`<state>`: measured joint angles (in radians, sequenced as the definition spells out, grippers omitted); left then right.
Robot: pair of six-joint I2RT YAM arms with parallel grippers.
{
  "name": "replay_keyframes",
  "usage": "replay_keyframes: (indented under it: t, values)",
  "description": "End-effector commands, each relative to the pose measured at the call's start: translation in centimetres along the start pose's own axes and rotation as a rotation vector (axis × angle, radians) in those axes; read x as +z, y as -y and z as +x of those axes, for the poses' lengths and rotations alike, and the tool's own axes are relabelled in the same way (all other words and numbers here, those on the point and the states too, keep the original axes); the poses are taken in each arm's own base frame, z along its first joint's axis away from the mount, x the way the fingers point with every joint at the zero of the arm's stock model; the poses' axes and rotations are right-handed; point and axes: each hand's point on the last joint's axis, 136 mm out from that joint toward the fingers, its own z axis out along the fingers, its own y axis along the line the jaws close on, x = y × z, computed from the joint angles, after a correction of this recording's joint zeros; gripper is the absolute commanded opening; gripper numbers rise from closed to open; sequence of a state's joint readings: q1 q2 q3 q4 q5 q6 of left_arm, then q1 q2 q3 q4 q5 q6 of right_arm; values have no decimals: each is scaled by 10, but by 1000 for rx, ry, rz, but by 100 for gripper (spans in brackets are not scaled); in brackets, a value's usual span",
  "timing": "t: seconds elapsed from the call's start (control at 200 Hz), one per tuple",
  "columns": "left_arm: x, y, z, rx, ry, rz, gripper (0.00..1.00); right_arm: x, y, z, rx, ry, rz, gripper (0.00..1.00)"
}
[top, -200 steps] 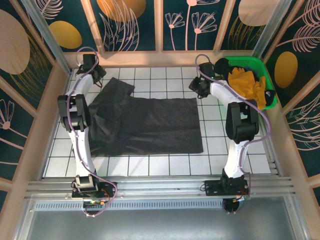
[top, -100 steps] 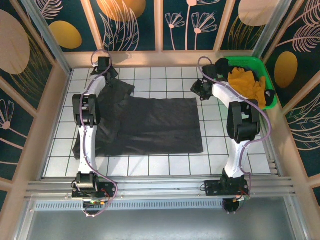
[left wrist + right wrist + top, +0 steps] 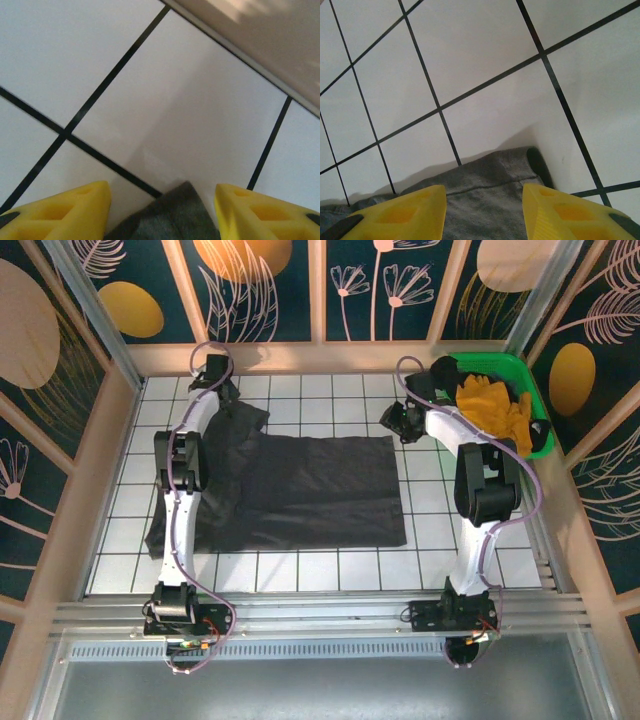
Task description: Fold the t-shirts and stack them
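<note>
Across the tiles [image 3: 300, 570], charcoal t-shirt [image 3: 310, 490] lengthwise left-to-right (left tool [image 3: 162, 195], right tool [image 3: 484, 197]: jaws apart)

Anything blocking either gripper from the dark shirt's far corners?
Nothing visible. The left gripper straddles the far-left tip of the dark t-shirt, jaws open, with bare tile around it. The right gripper straddles the far-right corner the same way. The green bin sits off to the right, clear of both.
</note>
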<state>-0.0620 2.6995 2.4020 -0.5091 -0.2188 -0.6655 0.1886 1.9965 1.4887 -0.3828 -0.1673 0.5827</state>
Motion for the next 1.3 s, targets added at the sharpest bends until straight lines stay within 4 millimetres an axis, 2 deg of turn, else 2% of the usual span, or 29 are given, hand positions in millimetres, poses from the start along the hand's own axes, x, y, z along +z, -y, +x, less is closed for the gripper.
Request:
replay_keyframes:
  t: [0.0, 0.12, 0.195, 0.265, 0.415, 0.506, 0.621, 0.781, 0.891, 0.996, 1.291]
  values:
    - [12, -39, 67, 45, -208, -152, 56, -14, -6, -6, 8, 26, -41, 46]
    - [13, -42, 84, 69, -265, -167, 53, -13, -5, -5, 10, 22, -42, 46]
    - [11, -47, 90, 77, -291, -183, 47, -11, -5, -5, 10, 20, -42, 46]
    - [9, -50, 94, 95, -307, -194, 35, -10, -5, -5, 8, 21, -43, 46]
    - [2, -51, 91, 121, -309, -207, 18, -5, 1, -9, 13, 28, -21, 46]
    - [-3, -48, 81, 125, -283, -203, 0, 0, 5, -13, 26, 37, 1, 46]
    - [-18, -39, 59, 115, -224, -191, 0, 8, 11, -15, 61, 46, 34, 45]
    - [-40, -31, 37, 106, -154, -187, 0, 20, 31, -21, 109, 63, 130, 43]
    - [-51, -36, 35, 99, -141, -194, 0, 33, 35, -23, 106, 47, 153, 42]
    - [-59, -41, 35, 106, -137, -209, 0, 45, 36, -15, 90, 7, 186, 40]
    - [-78, -42, 33, 113, -140, -190, 0, 61, 34, 1, 58, -45, 199, 33]
